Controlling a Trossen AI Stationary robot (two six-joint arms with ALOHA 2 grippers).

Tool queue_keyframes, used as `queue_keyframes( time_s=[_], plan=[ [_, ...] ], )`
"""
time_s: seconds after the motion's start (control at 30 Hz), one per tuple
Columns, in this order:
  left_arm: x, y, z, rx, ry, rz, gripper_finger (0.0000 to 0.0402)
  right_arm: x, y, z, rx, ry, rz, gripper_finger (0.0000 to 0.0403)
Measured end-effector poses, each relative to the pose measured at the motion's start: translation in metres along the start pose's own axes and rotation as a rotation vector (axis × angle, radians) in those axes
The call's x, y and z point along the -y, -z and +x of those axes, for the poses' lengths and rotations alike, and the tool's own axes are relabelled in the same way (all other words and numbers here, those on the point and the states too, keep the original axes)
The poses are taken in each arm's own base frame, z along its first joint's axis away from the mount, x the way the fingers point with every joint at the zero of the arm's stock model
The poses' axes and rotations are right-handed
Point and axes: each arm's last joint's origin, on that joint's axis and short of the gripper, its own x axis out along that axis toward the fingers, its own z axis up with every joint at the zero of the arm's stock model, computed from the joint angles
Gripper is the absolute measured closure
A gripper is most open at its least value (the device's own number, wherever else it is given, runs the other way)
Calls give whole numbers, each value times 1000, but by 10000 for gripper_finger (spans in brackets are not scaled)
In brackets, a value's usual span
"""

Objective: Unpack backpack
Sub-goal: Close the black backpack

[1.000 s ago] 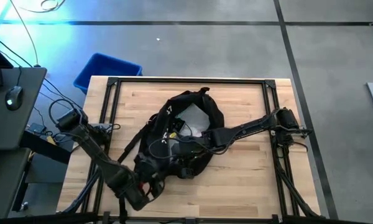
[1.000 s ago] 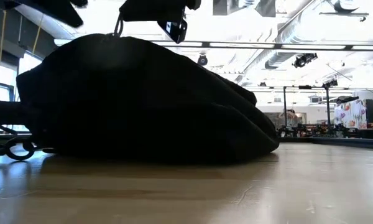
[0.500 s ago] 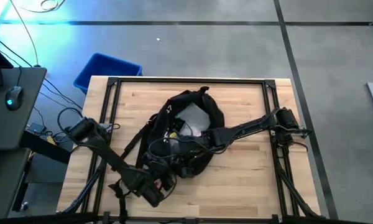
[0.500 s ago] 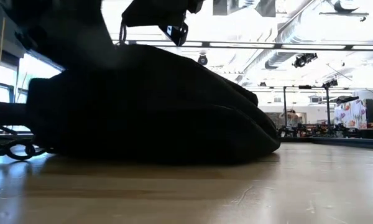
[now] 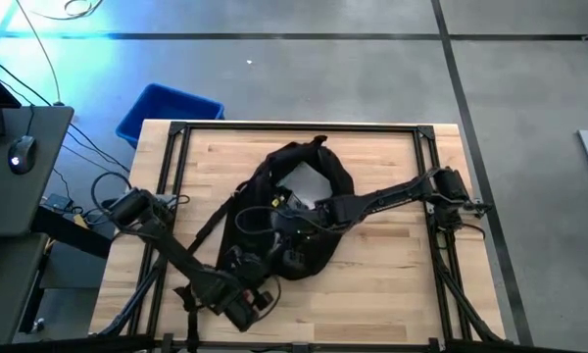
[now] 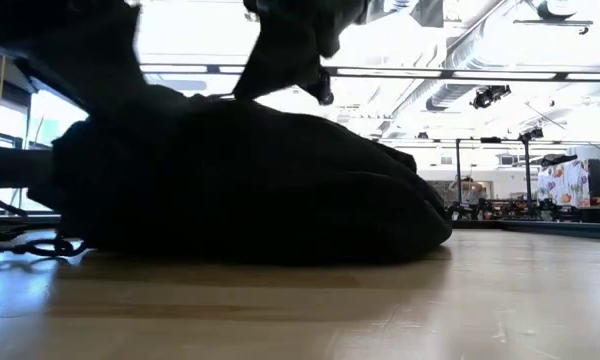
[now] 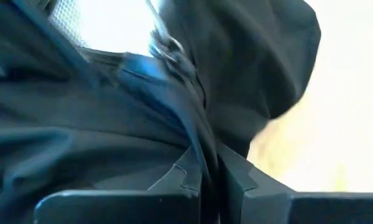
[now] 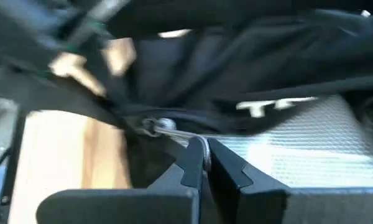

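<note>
The black backpack (image 5: pixel 335 176) lies slumped on the wooden table (image 5: pixel 392 284), its opening facing up. A pale grey thing (image 5: pixel 309 182) shows inside it. My left gripper (image 5: pixel 259 288) is at the backpack's near edge, shut on black fabric (image 7: pixel 174 124). My right gripper (image 5: pixel 288 213) reaches over the middle of the backpack from the right, shut on a silver zipper pull (image 8: pixel 174 132). In the low view the backpack (image 6: pixel 280 190) is a dark mound, with both arms coming down onto its top. My left gripper pinches a thin fold or edge of the backpack's black fabric (image 7: pixel 206 155) between its two shut fingers, at the bag's near edge. It comes slanting down from the table's near left. The rest of the bag lies on the table. My right gripper pinches the free end of the silver zipper pull (image 8: pixel 198 144) between its fingertips. The pull runs back to the slider (image 8: pixel 156 126) on the opening's edge. The fingers slant down from the table's right side.
A blue bin (image 5: pixel 169 110) stands on the floor beyond the table's far left corner. Black shoulder straps (image 5: pixel 208 224) trail from the backpack toward the left. Black frame rails (image 5: pixel 304 126) run along the table's edges. Bare wood lies to the right and near.
My left gripper has gone toward the table's right and down onto the backpack's near edge. My right gripper has shifted a little toward the far left and tipped further down. The backpack's top has sunk lower on its left side.
</note>
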Motion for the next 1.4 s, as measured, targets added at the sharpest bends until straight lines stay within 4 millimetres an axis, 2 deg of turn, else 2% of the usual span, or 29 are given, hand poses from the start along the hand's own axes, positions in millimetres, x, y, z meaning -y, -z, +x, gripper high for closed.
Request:
queue_keyframes(
  time_s=[0.1, 0.27, 0.37, 0.43, 0.53, 0.67, 0.77, 0.9, 0.97, 1.07, 1.23, 1.4],
  plan=[
    [1, 17, -13, 3, 11, -32, 401, 18, 1, 4, -17, 19, 18, 403],
    [-1, 48, -37, -122, 24, -86, 401, 65, 11, 11, -59, 192, 70, 402],
    [-3, 61, -45, -119, 9, -121, 402, 73, 17, 14, -111, 152, 105, 402],
    [-5, 66, -49, -107, 2, -126, 401, 73, 12, 13, -92, 47, 82, 402],
    [-6, 70, -54, -82, 10, -110, 401, 58, 3, 13, -12, -180, -21, 402],
    [-5, 64, -56, -41, 31, -58, 401, 16, -1, 12, 69, -404, -93, 403],
    [-4, 63, -55, -26, 35, -23, 401, -10, 1, 14, 139, -429, -158, 396],
    [1, 57, -60, 0, 57, 77, 401, -41, 6, 14, 207, -389, -156, 359],
    [4, 54, -64, -2, 72, 145, 401, -47, 6, 15, 213, -407, -96, 333],
    [7, 52, -67, 0, 90, 234, 401, -44, 6, 24, 213, -439, -21, 290],
    [7, 52, -67, -24, 95, 320, 401, -49, 7, 38, 200, -517, -11, 224],
    [8, 52, -67, -37, 100, 308, 401, -61, 2, 49, 221, -528, -52, 199]
  ],
)
